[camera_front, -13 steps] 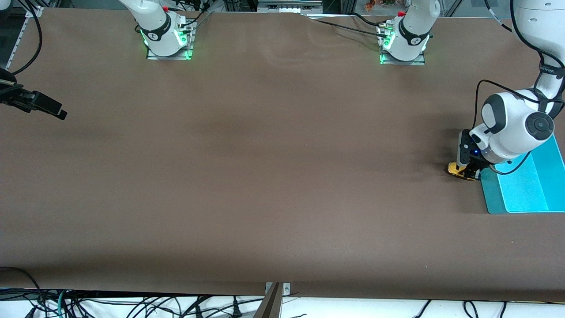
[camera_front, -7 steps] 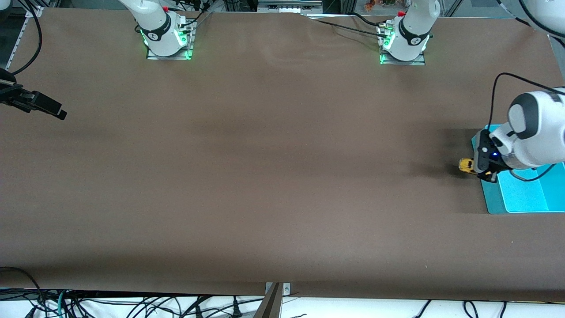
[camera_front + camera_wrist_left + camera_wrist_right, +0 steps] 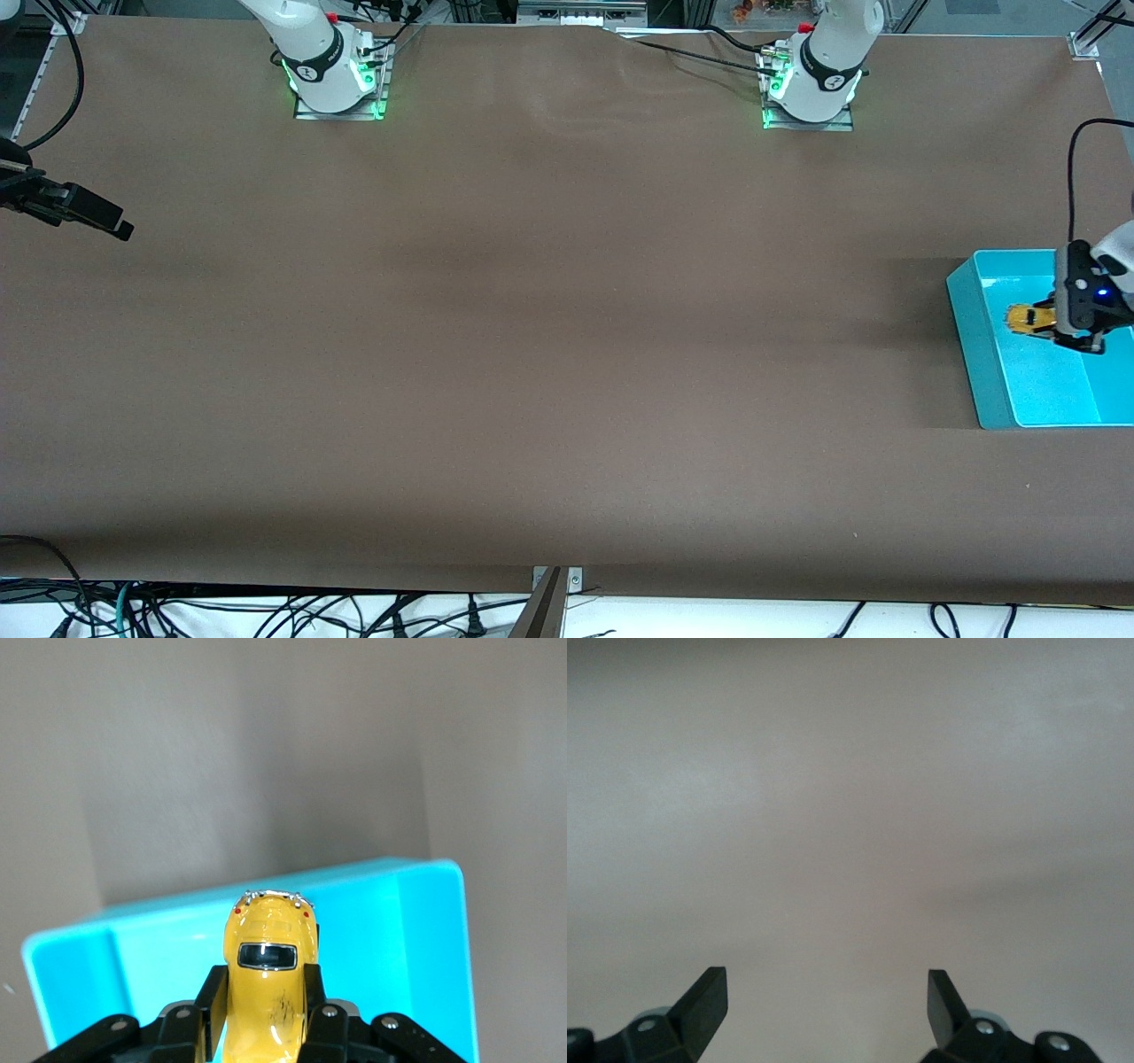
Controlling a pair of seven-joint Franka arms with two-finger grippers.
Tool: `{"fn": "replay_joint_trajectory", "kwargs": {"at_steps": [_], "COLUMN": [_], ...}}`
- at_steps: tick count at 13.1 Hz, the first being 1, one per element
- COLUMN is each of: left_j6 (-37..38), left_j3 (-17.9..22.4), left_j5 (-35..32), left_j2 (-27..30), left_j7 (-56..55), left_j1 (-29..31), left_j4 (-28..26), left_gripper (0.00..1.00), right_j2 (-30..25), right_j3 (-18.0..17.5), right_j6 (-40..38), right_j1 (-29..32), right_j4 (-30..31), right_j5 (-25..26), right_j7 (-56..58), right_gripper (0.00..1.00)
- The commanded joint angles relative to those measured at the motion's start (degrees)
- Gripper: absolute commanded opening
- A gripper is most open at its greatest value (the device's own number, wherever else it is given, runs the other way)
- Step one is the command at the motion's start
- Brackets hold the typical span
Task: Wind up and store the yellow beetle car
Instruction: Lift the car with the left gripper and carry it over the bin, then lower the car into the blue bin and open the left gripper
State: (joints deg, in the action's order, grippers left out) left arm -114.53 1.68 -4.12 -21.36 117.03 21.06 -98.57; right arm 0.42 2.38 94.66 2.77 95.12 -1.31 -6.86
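i've got the left tool (image 3: 1054,330) up over the teal bin (image 3: 983,354) at the left arm's end of the counter (image 3: 532,354), fingers (image 3: 312,992) pinching the car (image 3: 1028,319) by its flanks. from the left wrist view the car (image 3: 270,966) sits between the two black fingers, roof and one dark window facing the camera, one bumper end sticking out past the fingertips (two small red lights on it, chrome trim along the edge). the bin (image 3: 425,930) lies under it there, bright teal floor and walls, with brown counter around it. in the front view the car hangs above the bin's floor, in the part of the bin farther from the front camera, and i cannot tell whether it touches anything below. the bin holds nothing else that i can see.

the right tool (image 3: 89,213) waits at the right arm's end, over bare counter. its fingers (image 3: 704,997) are spread wide in the right wrist view, nothing between them, only the plain surface beneath.
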Motion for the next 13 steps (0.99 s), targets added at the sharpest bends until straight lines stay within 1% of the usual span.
{"fn": "replay_joint_trajectory", "kwargs": {"at_steps": [1,4,9,13], "left_j6": [-2.6,-8.85,-15.09,-17.91], "left_j3": [-0.36,-0.44,-0.45,-0.62], "left_j5": [0.26,0.34,1.14,1.48], "left_j2": [-5.17,-9.83,-14.67,-17.04], "left_j7": [4.33,4.96,4.87,4.96], "left_j1": [3.28,4.96,5.22,5.66], "left_j4": [3.73,3.73,3.3,2.68], "left_gripper": [0.36,0.36,0.37,0.37], "right_j2": [0.55,0.55,0.55,0.64], "right_j3": [-0.53,-0.62,-0.62,-0.62], "right_j6": [-0.35,-0.44,-0.18,0.18], "right_j1": [0.48,0.48,0.48,0.39], "right_j4": [-1.43,-1.43,-1.43,-1.43], "right_j5": [-0.71,-0.8,-0.27,-0.18], "right_j7": [-0.44,-0.53,-0.53,-0.44], "right_gripper": [1.0,1.0,1.0,1.0]}}
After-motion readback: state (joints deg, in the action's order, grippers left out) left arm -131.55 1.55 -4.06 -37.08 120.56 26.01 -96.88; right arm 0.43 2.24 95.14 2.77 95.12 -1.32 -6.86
